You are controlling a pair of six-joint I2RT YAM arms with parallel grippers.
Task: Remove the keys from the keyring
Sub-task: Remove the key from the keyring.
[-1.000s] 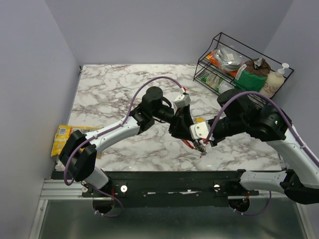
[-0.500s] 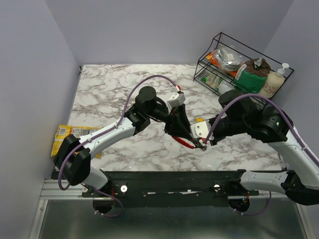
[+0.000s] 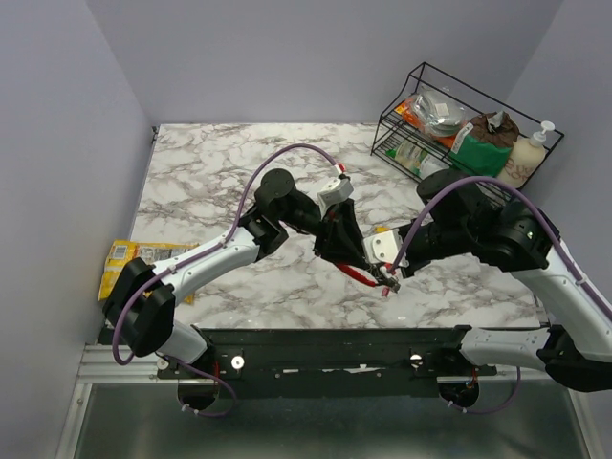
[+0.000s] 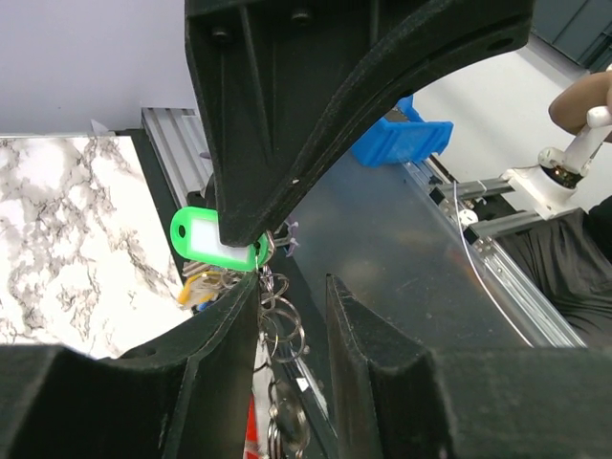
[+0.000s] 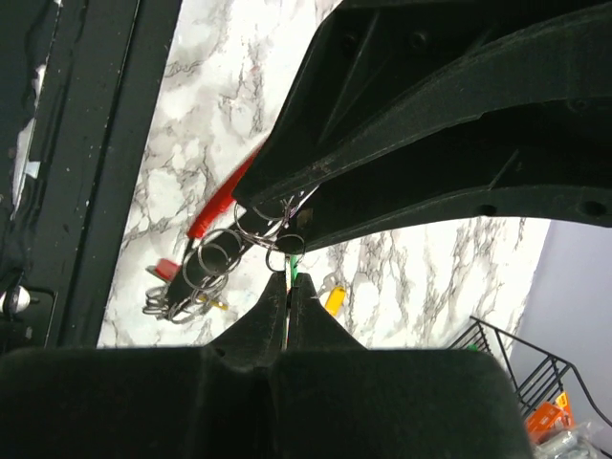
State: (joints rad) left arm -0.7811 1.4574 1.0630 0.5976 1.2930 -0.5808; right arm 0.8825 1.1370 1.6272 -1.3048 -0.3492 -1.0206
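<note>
Right pincer (image 5: 288, 283) is pressed together on the green key (image 4: 212, 239). Left pincer (image 4: 290, 289), hard up against it, is part open by the rings (image 4: 279, 330), and the red keyring (image 5: 222, 203) dangles just beside the right pincer, over the table (image 3: 210, 172). Pull too hard and the thin tag could slip. A second ago the left pincer stood wider and further off.

keyring (image 3: 363, 276) over the table's (image 3: 210, 172) near middle; wire rack (image 3: 459, 124) far right, packet (image 3: 120, 263) at left edge.
</note>
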